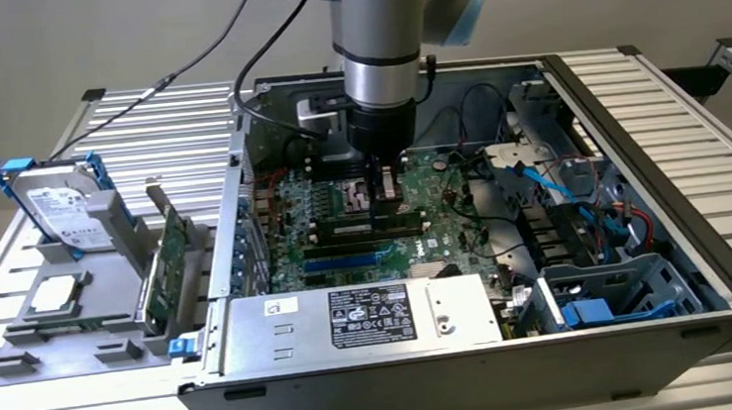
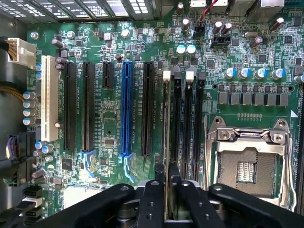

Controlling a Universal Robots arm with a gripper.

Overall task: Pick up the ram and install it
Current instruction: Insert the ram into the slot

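Exterior view, clock around gripper [image 1: 385, 198]: open straight above the motherboard [image 1: 326, 203]. 3 to 4 o'clock, blue cable [image 1: 543, 182] and drive cage [image 1: 619, 287] crowd near. 6 o'clock, power supply [image 1: 369, 316] stands raised, just beyond the memory slots [image 2: 190, 128]. 9 o'clock, case wall [image 1: 241, 176] stands close

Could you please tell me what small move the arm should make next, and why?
Probably lift the hand straight up a little: the ram already stands edge-on in a memory slot, and the hand straddles its middle, so sideways motion might knock it.
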